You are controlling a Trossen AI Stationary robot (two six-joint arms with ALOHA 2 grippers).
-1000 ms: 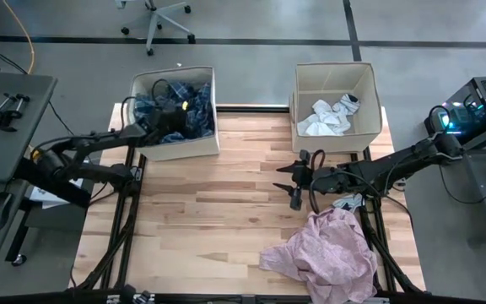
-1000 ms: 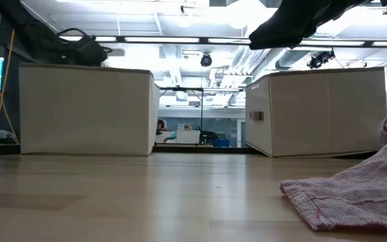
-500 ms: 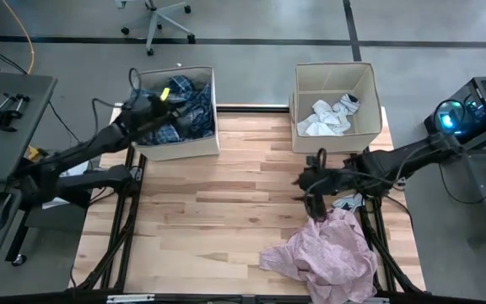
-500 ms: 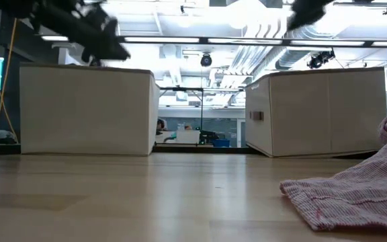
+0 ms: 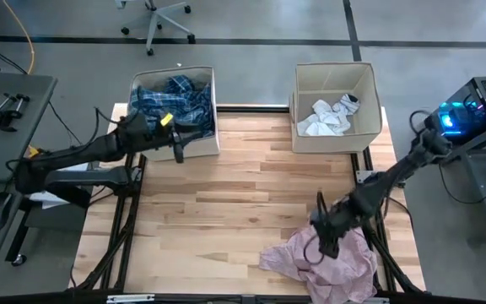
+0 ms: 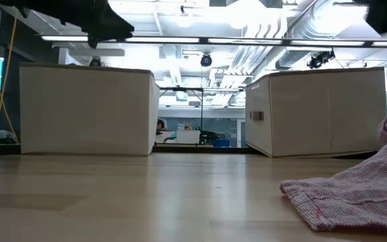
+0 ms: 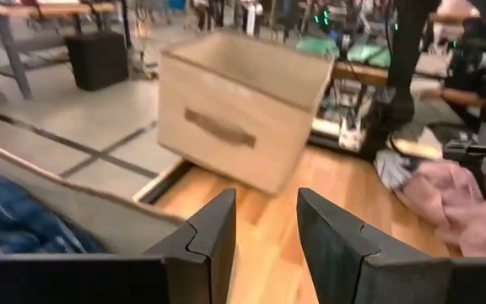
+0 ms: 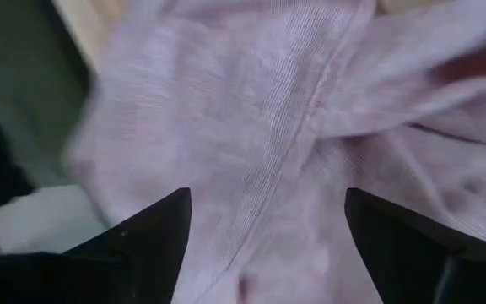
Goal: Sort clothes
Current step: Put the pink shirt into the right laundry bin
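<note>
A pale pink garment point(image 5: 323, 266) lies crumpled on the table near the front right edge; it also shows in the low view point(image 6: 355, 195) and the right wrist view point(image 8: 268, 127). My right gripper point(image 5: 319, 241) points down over the garment's far part, fingers wide open point(image 8: 268, 228). A blue-white plaid shirt point(image 5: 175, 97) lies in the left beige box point(image 5: 215, 101). White socks point(image 5: 327, 116) lie in the right beige box point(image 5: 296, 93). My left gripper point(image 5: 178, 150) is mostly closed and empty point(image 7: 267, 224), just outside the left box's near wall. My right gripper's open fingers stand close over the pink garment, pointing down. Whether they touch the cloth, I cannot tell.
A small pale cloth point(image 7: 397, 167) lies on the table beside the pink garment, under my right arm. The two boxes stand at the table's far edge, with bare wood point(image 5: 243, 194) between them and in the middle of the table.
My left gripper has come up out of the left box and now hangs outside the box's near wall. My right gripper has gone toward the near edge and down, and has tipped to point down over the pink garment.
</note>
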